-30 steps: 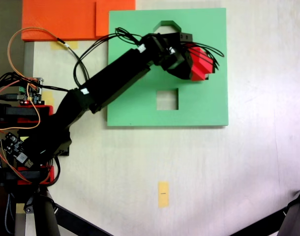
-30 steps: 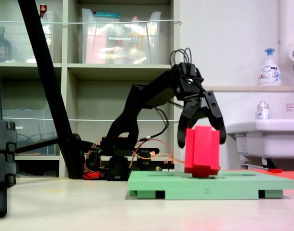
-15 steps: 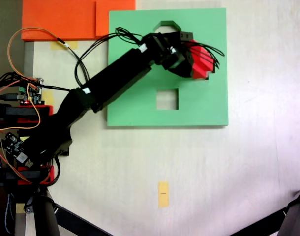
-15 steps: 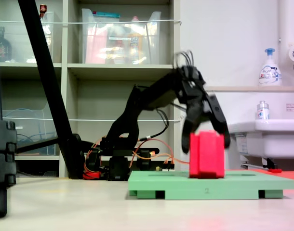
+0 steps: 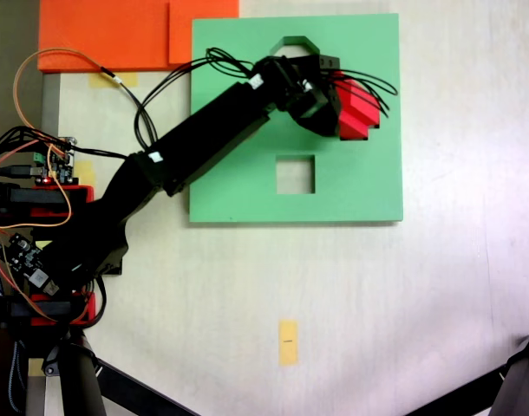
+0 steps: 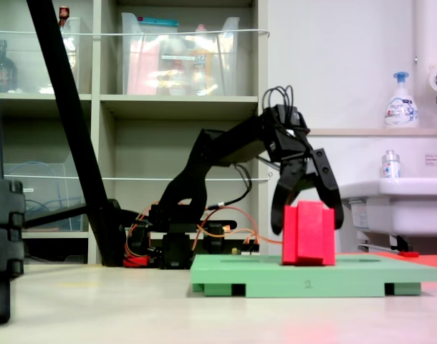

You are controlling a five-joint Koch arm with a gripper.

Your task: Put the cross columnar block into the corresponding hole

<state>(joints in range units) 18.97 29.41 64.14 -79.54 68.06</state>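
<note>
- Gripper (image 6: 307,228): its two dark jaws are spread and straddle the cross columnar block (image 6: 308,233) from above, one tip on each side; whether the tips touch the foam cannot be told.
- Cross columnar block: red, standing upright in the green foam board (image 6: 347,276), its base sunk into the hole, below the board's top surface. From above, the cross columnar block (image 5: 355,108) sits right of the gripper (image 5: 334,108).
- The corresponding hole is covered by block and arm.
- Green foam board (image 5: 368,186): lies on the pale tabletop (image 5: 438,303); a square cutout (image 5: 295,174) is open near its middle.
</note>
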